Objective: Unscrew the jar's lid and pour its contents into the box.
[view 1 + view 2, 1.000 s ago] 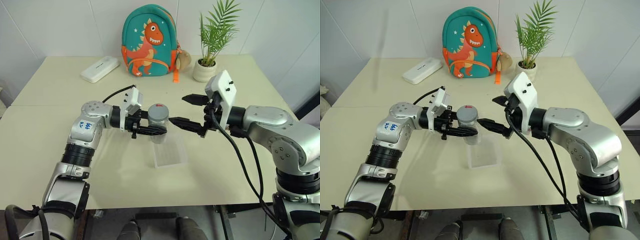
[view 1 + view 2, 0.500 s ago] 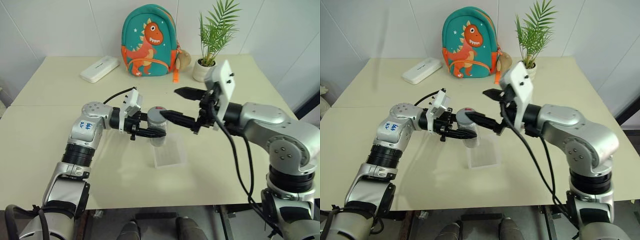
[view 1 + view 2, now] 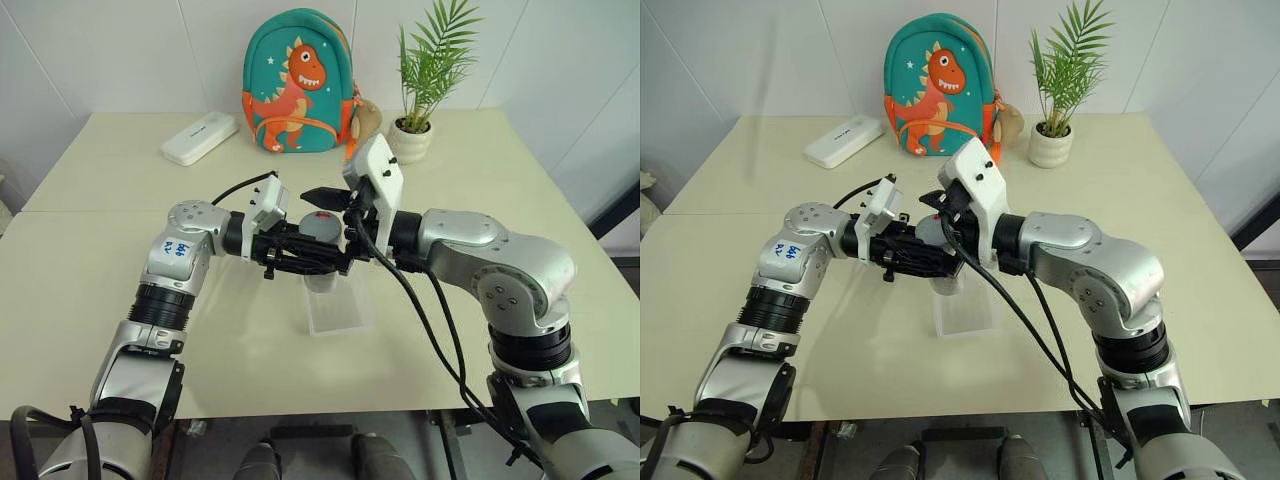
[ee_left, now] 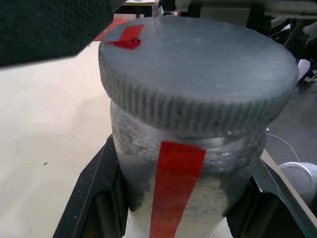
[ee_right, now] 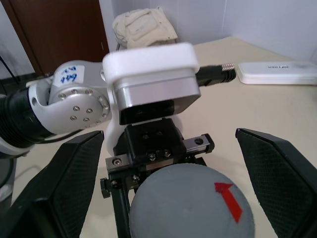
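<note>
We hold the jar (image 4: pixel 183 198) up off the table (image 3: pixel 100 260) in our left gripper (image 3: pixel 305 262), its two fingers pressed against the clear body below the cap, one on each side. The jar stands upright, directly above the box (image 3: pixel 338 308), which lies flat on the table below. The lid (image 4: pixel 198 79) is still screwed on: grey, low, slightly domed, with a ribbed edge all round and a small red mark on top. Our right gripper (image 5: pixel 171 163) has its fingers spread wide, one on each side of the lid and clear of it, not yet touching.

We judge the jar light and stiff, its wall smooth and likely slippery, so the left grip must stay firm on the body while the cap is turned. The ribbed rim is the place to take hold, with the right fingers closing across the cap's full width. The thread looks frosted or dusty, so the first turn may stick. We cannot make out the contents through the cloudy wall from here, though they are probably too light to matter
</note>
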Robot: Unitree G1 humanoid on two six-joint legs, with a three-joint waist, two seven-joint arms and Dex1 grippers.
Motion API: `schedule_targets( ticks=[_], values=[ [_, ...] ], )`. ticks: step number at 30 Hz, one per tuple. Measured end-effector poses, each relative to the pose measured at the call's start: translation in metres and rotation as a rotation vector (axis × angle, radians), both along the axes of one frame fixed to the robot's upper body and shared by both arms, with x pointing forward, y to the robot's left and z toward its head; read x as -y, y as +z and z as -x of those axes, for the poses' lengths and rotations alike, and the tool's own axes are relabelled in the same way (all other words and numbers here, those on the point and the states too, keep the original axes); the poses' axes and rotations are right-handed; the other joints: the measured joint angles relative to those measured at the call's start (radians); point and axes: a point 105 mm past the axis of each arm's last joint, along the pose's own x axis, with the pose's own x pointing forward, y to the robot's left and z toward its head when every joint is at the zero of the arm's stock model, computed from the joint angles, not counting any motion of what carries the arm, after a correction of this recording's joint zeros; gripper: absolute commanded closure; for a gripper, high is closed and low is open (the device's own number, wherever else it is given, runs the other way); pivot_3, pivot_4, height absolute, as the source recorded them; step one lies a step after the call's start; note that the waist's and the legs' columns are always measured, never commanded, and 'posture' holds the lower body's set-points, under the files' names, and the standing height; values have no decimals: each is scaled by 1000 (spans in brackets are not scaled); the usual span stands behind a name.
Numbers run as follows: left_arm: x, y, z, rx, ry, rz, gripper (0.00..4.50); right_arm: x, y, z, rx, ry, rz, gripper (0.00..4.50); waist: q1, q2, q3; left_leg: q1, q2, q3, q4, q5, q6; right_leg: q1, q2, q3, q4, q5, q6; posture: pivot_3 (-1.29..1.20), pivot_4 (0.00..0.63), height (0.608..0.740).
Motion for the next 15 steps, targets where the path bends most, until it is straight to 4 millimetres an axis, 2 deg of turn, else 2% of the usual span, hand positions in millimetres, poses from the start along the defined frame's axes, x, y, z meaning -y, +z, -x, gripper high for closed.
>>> schedule_targets(
  ticks=[10,15],
  values=[
    [0,0,1,4,-8,-1,2410,3,-7,-14,1,-45,25,15,0,0,0,0,0,0,0,0,0,0,0,0,0,0,0,0,150,740],
    [0,0,1,4,-7,-1,2410,5,-7,-14,8,-43,31,15,0,0,0,0,0,0,0,0,0,0,0,0,0,0,0,0,150,740]
  ],
)
